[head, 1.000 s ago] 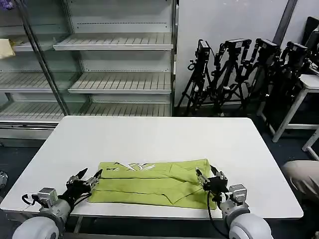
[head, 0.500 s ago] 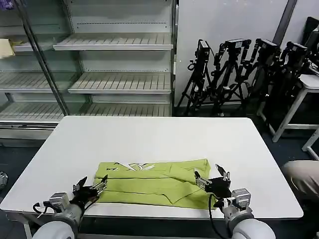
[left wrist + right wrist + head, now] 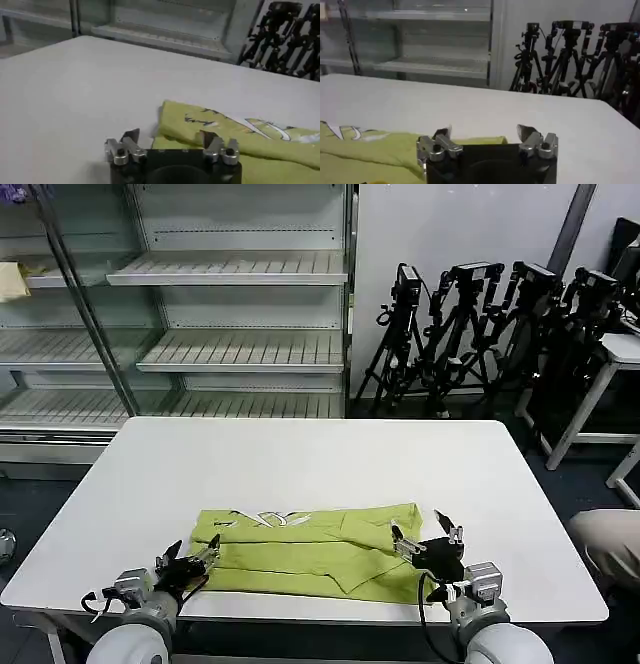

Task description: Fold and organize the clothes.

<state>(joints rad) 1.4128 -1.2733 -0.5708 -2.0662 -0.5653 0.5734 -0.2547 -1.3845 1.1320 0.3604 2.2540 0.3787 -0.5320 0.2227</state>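
The clothes are one lime yellow-green T-shirt [image 3: 310, 552], folded into a long flat band across the front middle of the white table [image 3: 300, 464]. My left gripper [image 3: 192, 555] hovers open at the band's left end with nothing between its fingers. In the left wrist view the T-shirt [image 3: 240, 137] lies just ahead of the left gripper [image 3: 169, 136]. My right gripper [image 3: 424, 535] stands open and empty at the band's right end. Seen from the right wrist, the right gripper [image 3: 484, 132] has the T-shirt [image 3: 370, 150] beyond one finger.
Bare table top stretches behind and to both sides of the shirt. An empty shelving unit [image 3: 230, 334] stands behind the table, with a small pale cloth [image 3: 12, 280] on a shelf at far left. Camera tripods [image 3: 480, 334] and another white table [image 3: 620, 354] are at back right.
The left gripper has come down a little toward the table. The right gripper, earlier above the shirt's right end, still hovers there with its fingers spread. The shirt has stayed put.
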